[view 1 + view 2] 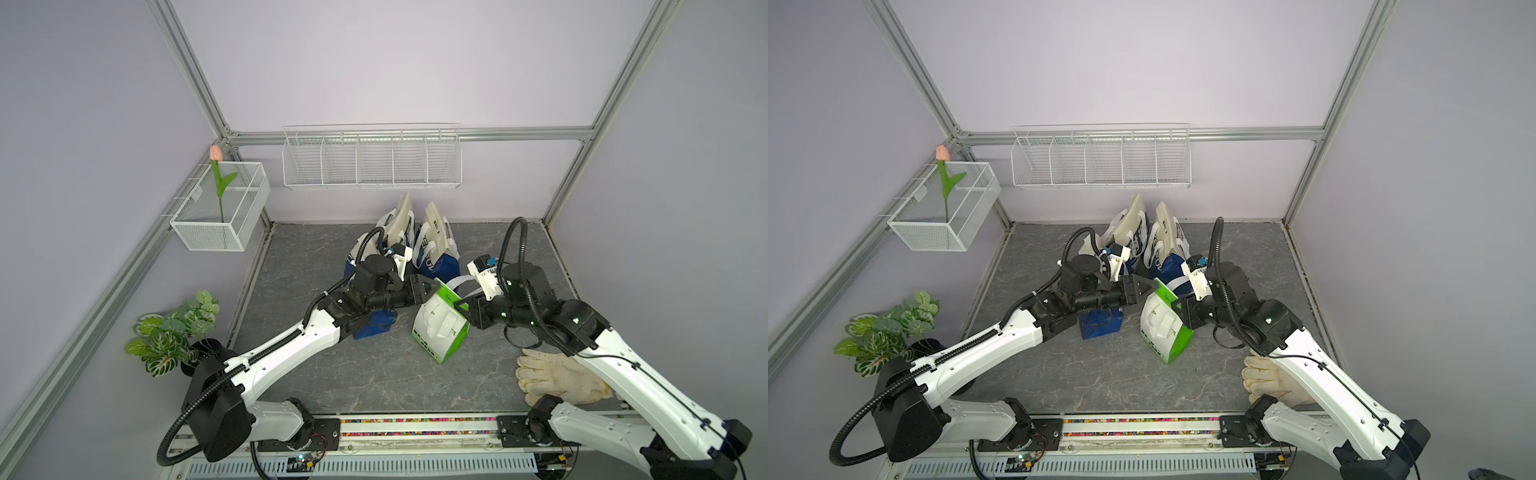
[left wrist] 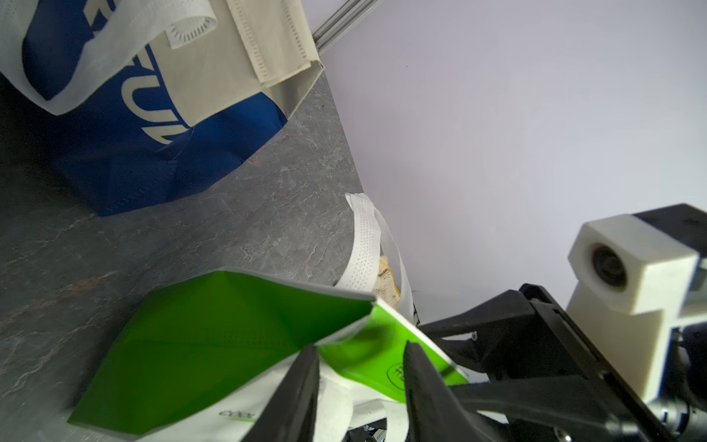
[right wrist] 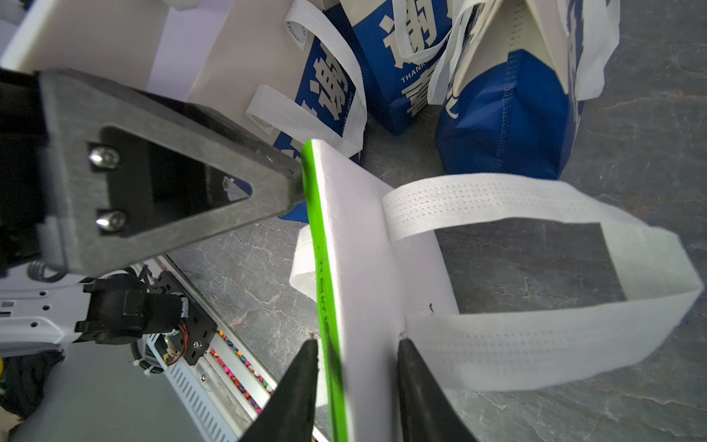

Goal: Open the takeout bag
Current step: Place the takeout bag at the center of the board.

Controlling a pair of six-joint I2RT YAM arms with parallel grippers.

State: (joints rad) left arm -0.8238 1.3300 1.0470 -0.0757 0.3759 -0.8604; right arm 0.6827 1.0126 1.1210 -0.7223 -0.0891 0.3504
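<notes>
The takeout bag (image 1: 440, 328) is green and white and stands tilted mid-table in both top views (image 1: 1163, 328). Its top is a folded flat flap, green on one face (image 2: 367, 344) and white on the other (image 3: 355, 248). A white handle loop (image 3: 535, 344) hangs off the white face. My left gripper (image 1: 430, 286) (image 1: 1148, 286) (image 2: 359, 348) is part open at the flap's left end. My right gripper (image 1: 463, 307) (image 1: 1177, 309) (image 3: 355, 340) is part open around the flap's right end, one finger on the side of each face. The two grippers face each other across the flap.
Blue and white bags (image 1: 436, 249) (image 1: 395, 232) stand close behind, another (image 1: 374, 328) under my left arm. White gloves (image 1: 557, 378) lie front right beneath my right arm. A potted plant (image 1: 174, 336), a wire basket (image 1: 220, 208) and a wire shelf (image 1: 372, 158) line the left and back.
</notes>
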